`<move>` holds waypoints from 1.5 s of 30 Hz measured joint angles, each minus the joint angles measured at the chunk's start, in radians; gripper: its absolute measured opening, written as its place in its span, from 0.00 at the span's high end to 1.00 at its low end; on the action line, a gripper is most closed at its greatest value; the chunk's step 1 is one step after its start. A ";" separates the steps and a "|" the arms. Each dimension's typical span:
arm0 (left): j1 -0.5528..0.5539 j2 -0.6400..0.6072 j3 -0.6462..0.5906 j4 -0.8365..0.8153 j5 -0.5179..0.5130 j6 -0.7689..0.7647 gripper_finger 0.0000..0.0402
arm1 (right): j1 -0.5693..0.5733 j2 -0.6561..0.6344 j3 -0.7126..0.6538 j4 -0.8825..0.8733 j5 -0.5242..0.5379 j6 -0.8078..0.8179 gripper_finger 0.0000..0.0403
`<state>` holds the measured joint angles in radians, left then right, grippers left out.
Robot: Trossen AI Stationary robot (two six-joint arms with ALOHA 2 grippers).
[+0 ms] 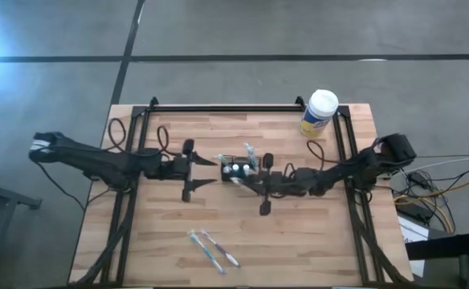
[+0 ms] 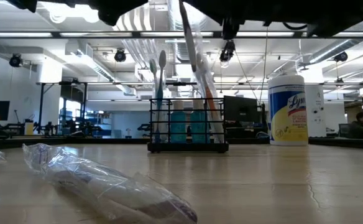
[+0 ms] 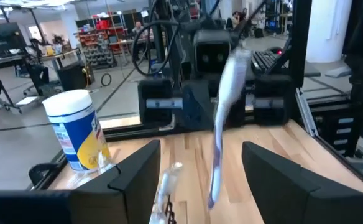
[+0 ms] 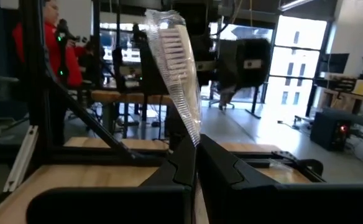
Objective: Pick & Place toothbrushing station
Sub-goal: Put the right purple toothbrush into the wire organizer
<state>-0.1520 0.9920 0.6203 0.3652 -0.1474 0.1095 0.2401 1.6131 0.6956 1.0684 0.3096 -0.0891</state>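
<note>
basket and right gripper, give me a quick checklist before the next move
1. Right gripper shut on the wrapped toothbrush: ok, brush stands up from the closed fingers.
2. Right gripper over the basket: ok in the high view; exact alignment with a free slot, cannot tell.
3. Left gripper open and empty: ok; it sits just beside the basket, close to the right arm's path, so not ok for clearance.
4. Basket upright on the table: ok, the low view shows it level with brushes and tubes standing in it.
5. Two loose toothbrushes at the table's front edge: not yet placed.
6. Canister clear of both arms: ok.
</note>
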 joint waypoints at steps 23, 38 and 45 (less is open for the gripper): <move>0.000 0.224 0.112 0.079 0.079 -0.035 0.43 | -0.007 0.052 0.112 -0.121 -0.006 0.000 0.98; 0.000 0.234 0.114 0.092 0.077 -0.017 0.79 | -0.008 0.052 0.112 -0.130 -0.005 0.000 0.98; 0.000 0.240 0.113 0.082 0.085 0.003 0.95 | -0.007 0.052 0.109 -0.130 0.003 0.011 0.97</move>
<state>-0.1520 1.2320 0.7330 0.4469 -0.0628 0.1123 0.2329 1.6655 0.8043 0.9380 0.3130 -0.0779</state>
